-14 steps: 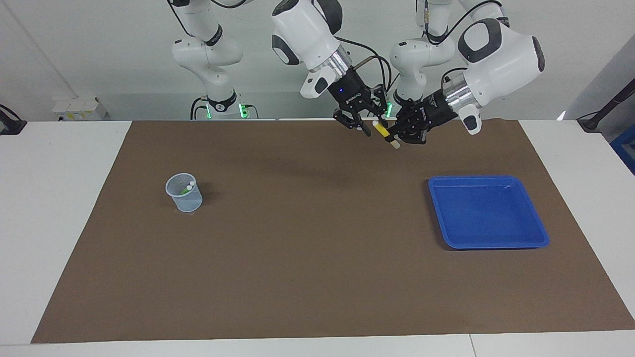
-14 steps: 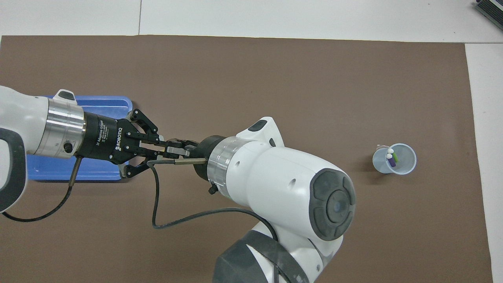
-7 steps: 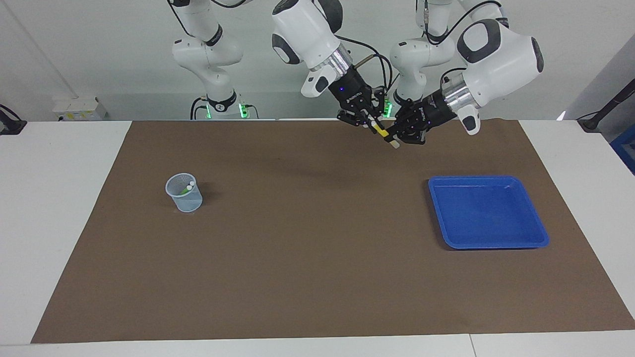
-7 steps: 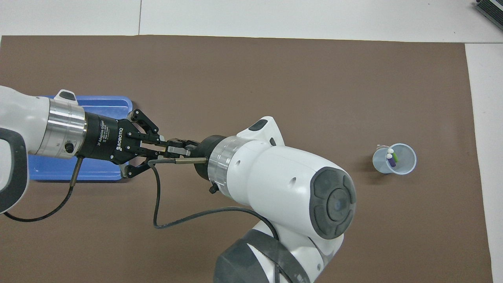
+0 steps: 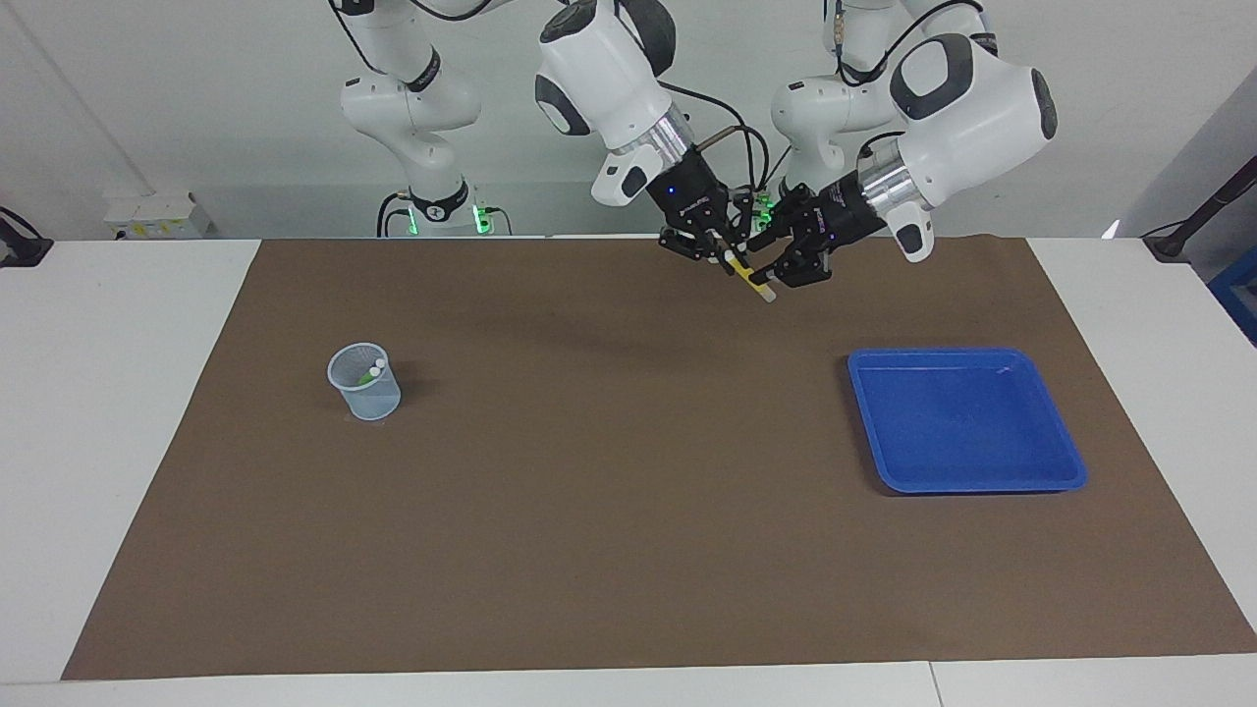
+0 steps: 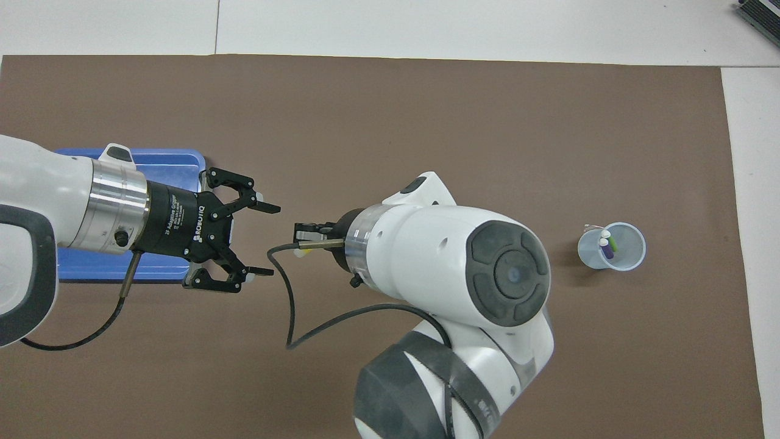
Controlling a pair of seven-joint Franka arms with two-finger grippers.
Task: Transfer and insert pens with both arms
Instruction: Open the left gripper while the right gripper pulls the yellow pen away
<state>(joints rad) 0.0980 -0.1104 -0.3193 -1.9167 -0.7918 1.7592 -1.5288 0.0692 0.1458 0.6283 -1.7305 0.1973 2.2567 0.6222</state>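
My right gripper (image 5: 732,259) is shut on the upper end of the yellow pen (image 5: 754,283), which slants down with its pale end lowest, in the air over the middle of the mat. My left gripper (image 5: 776,263) stands open right beside the pen, not touching it. In the overhead view the left gripper (image 6: 268,240) gapes wide, and only a sliver of the yellow pen (image 6: 303,249) shows under the right gripper (image 6: 304,235). The purple pen (image 6: 607,249) and the green pen (image 6: 613,244) stand in the clear cup (image 6: 627,259).
The clear cup (image 5: 365,393) stands on the brown mat (image 5: 609,491) toward the right arm's end. A blue tray (image 5: 967,422) lies toward the left arm's end, partly under the left arm in the overhead view.
My left gripper has opened and let go of the yellow pen. The two grippers have drawn apart, and the pen stays in the right gripper.
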